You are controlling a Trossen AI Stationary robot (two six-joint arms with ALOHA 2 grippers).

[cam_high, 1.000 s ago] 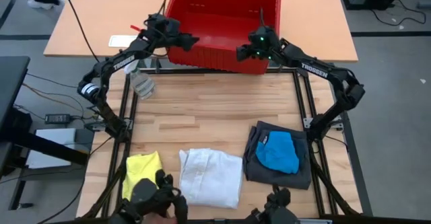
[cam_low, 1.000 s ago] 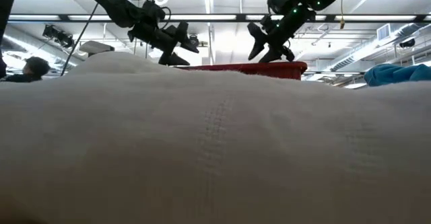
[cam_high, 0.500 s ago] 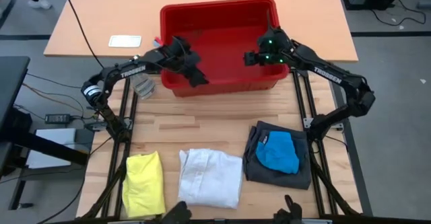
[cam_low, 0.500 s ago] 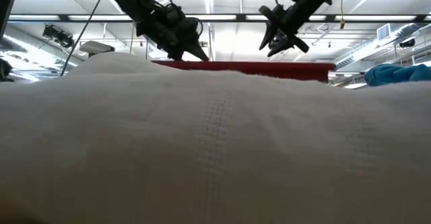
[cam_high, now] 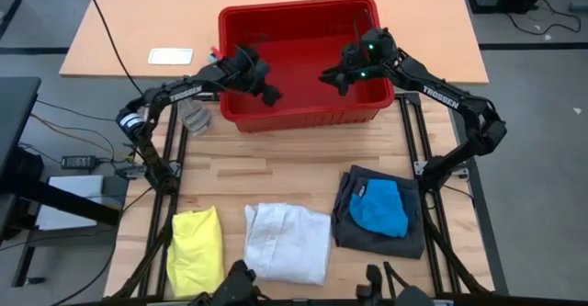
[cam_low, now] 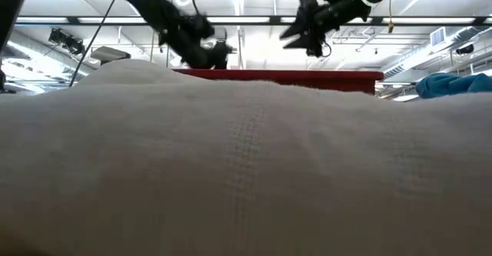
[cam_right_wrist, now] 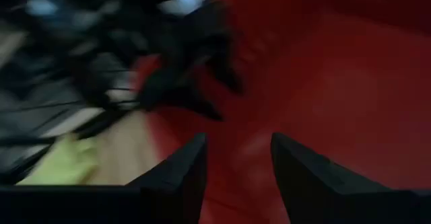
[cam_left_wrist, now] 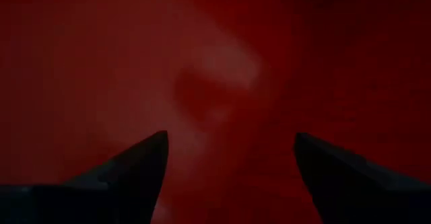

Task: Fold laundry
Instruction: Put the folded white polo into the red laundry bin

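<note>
With folded laundry [cam_high: 288,242] laid out along the near desk [cam_high: 276,159] edge, the red basket [cam_high: 299,113] looks emptied, so both grippers, left gripper [cam_high: 273,96] jaws wide, right gripper [cam_high: 333,74] jaws half-parted, holding nothing, are best lifted clear.

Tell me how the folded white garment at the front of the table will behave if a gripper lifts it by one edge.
The white garment is soft cloth lying in flat layers, so it would probably droop and come unfolded. It looks light for its size. Pushed along the wooden table, it would likely bunch up rather than slide whole.
</note>
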